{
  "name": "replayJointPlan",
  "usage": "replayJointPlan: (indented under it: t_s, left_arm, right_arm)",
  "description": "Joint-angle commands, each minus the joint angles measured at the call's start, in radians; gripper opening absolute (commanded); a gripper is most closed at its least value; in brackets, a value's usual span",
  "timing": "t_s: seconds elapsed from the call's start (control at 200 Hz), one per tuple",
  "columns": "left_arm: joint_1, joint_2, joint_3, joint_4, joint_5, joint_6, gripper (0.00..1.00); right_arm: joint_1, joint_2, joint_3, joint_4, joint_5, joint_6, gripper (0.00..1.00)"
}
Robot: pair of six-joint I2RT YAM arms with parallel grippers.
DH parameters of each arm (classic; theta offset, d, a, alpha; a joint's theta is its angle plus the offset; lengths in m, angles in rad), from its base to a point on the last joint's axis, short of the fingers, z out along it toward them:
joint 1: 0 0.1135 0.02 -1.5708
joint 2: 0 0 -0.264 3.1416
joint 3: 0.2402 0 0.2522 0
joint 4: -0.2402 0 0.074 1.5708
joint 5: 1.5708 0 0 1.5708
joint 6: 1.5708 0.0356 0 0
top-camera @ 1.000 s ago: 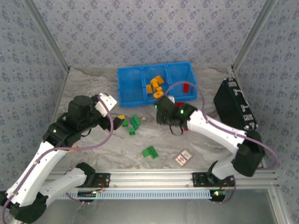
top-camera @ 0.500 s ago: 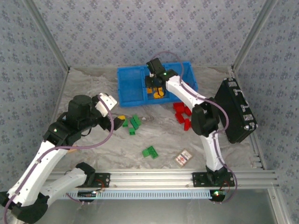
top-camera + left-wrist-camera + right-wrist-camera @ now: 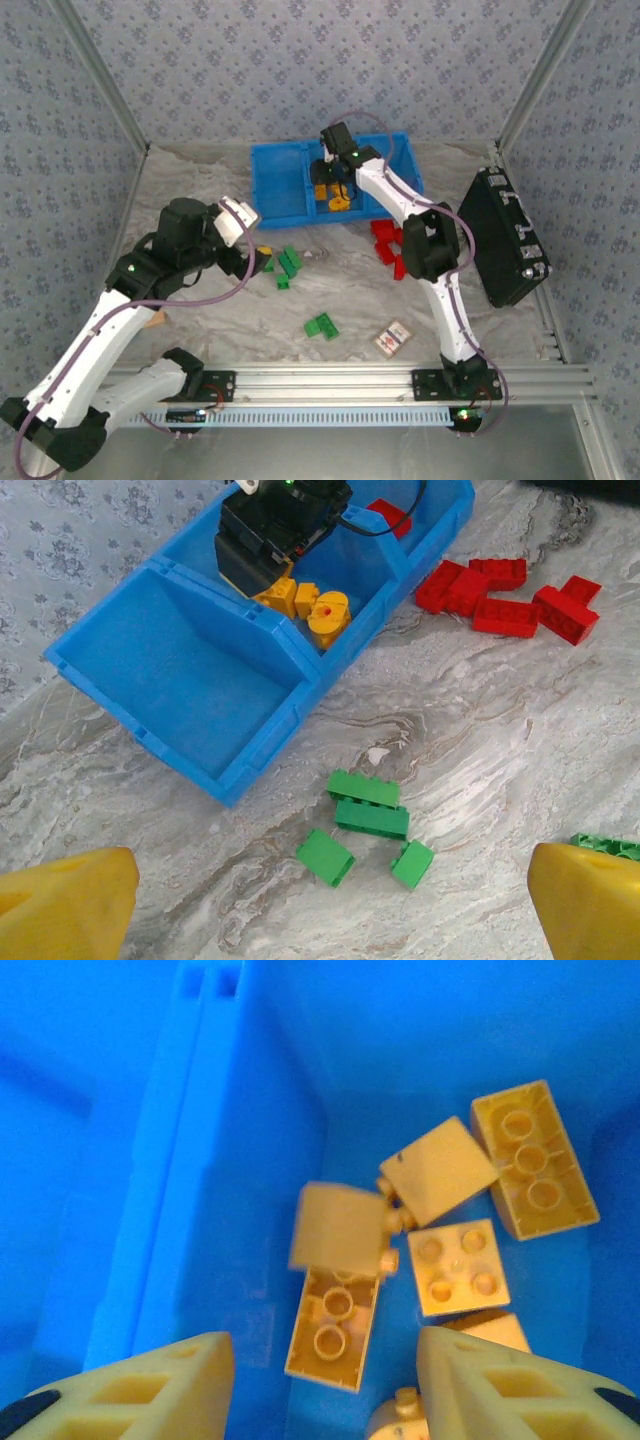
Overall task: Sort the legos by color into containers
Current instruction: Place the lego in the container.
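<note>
Yellow bricks (image 3: 458, 1267) lie beneath the spread right pincer (image 3: 322, 1388).

Right gripper (image 3: 326, 175) over blue bin (image 3: 278, 186) middle compartment.

Plastic bin (image 3: 200, 680) looks glossy, marbled tabletop (image 3: 480, 740) matt.

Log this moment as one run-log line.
right gripper: open inside blue bin middle compartment, over orange-yellow bricks | left gripper: open, near green bricks | red bricks: loose on table
</note>
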Motion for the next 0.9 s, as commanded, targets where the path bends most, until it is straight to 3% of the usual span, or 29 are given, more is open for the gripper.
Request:
replayJointPlan:
  t_s: [0.0, 0.235, 0.525, 0.69, 0.895]
  left_arm:
    - [0.005, -0.001, 0.0, 0.042, 0.045, 0.016, 1.0]
    - [0.005, -0.012, -0.002, 0.043, 0.043, 0.025, 1.0]
    - [0.005, 0.012, 0.01, 0.041, 0.05, 0.018, 1.0]
    - [0.005, 0.033, 0.027, 0.037, 0.063, 0.013, 1.0]
    - [0.005, 0.056, 0.043, 0.029, 0.07, 0.015, 1.0]
  right_arm:
    - [0.044, -0.138, -0.104, -0.019, -0.017, -0.068, 0.53]
    - [0.101, -0.524, -0.528, -0.019, 0.064, -0.151, 0.58]
    - [0.051, -0.852, -0.919, -0.14, 0.152, -0.081, 0.68]
    - [0.014, -0.944, -1.062, -0.139, 0.139, -0.039, 0.72]
    - [-0.03, -0.922, -1.106, -0.122, 0.13, -0.064, 0.81]
